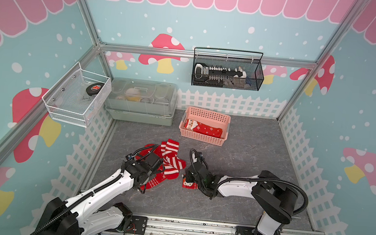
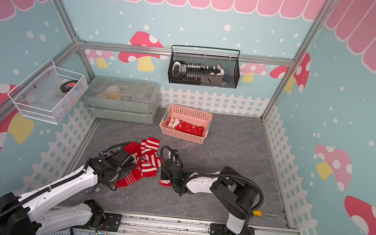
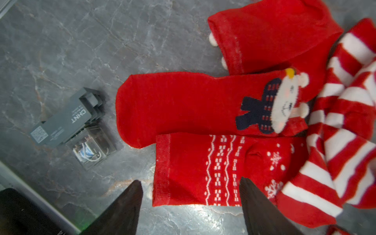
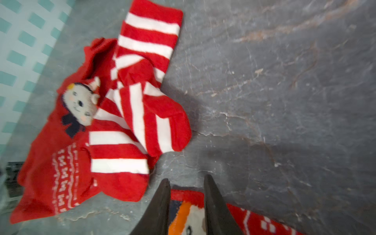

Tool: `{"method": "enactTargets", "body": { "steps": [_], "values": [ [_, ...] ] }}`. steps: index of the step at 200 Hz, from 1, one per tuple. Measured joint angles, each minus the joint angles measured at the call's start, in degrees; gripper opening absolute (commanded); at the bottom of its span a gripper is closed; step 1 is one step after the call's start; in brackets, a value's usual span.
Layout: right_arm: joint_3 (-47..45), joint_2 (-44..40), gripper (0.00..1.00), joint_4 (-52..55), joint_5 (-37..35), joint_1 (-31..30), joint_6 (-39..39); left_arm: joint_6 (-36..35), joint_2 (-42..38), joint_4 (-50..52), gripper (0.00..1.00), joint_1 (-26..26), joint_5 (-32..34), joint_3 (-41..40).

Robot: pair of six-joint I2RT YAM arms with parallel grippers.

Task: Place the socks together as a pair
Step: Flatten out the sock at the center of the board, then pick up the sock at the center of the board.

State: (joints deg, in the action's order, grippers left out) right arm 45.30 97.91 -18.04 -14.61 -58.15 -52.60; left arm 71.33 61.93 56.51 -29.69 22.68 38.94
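A heap of red socks (image 1: 168, 161) lies mid-floor: two red-and-white striped ones (image 4: 142, 114), a plain red one with a white bear face (image 3: 183, 105), and one with white knitted bands and snowflakes (image 3: 193, 168). My left gripper (image 3: 190, 181) hangs open just above that banded sock's cuff. A separate red sock with an orange-and-white face (image 4: 189, 215) lies right of the heap (image 1: 190, 184). My right gripper (image 4: 187, 180) is opening over its end, jaws narrow with the fabric between them. Another Santa-face sock (image 1: 205, 128) lies in the pink basket (image 1: 203, 138).
A grey relay block (image 3: 67, 120) lies on the floor beside the heap, near the left arm. At the back left stands a green lidded box (image 1: 140, 103). A white wire basket (image 1: 77, 97) and a black mesh basket (image 1: 227, 72) hang on the walls. A yellow-handled screwdriver (image 2: 260, 213) lies front right.
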Motion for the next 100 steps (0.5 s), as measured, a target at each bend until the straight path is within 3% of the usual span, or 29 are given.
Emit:
{"method": "enactTargets", "body": {
  "steps": [41, 100],
  "values": [
    [-5.70, -10.36, 0.32, -3.89, -1.09, -0.02, 2.51, -0.87, 1.20, -3.21, 0.73, 3.23, -3.69, -0.87],
    [-12.72, -18.25, 0.34, -4.31, -4.72, 0.00, 3.98, -1.46, 1.18, -7.41, 0.74, 7.74, -7.17, -5.14]
  ]
}}
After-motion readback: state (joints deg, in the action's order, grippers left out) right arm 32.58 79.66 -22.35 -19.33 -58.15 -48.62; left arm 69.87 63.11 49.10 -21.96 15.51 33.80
